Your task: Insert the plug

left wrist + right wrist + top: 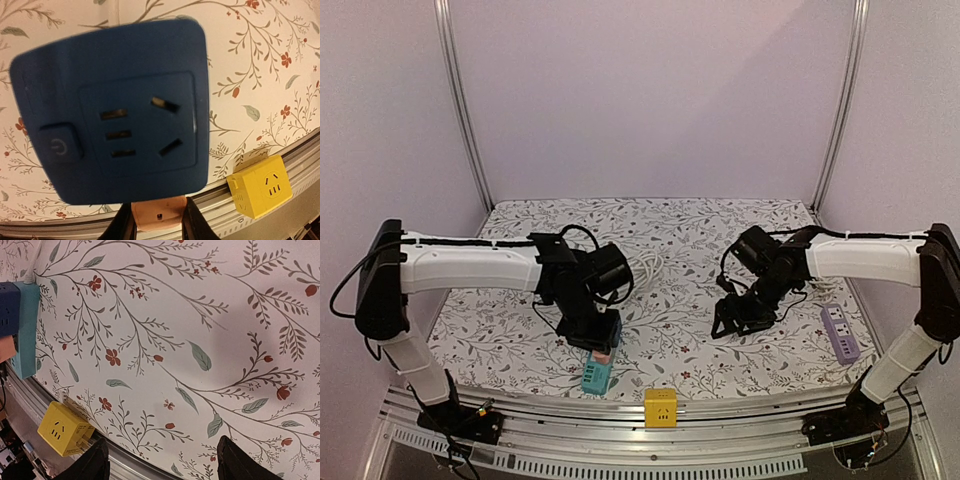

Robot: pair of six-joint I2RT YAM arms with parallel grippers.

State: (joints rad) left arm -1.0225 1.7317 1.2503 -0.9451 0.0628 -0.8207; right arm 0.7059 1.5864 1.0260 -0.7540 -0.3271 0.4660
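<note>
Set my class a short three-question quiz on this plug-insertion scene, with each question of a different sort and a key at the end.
1. True or false: the yellow socket cube sits at the near rail.
2. What colour is the power strip beside the right arm? A purple, B green, C red.
3. Fill in: the right claw hovers over the floral cloth with its jaws ____.
Key: 1 true; 2 A; 3 open.
</note>
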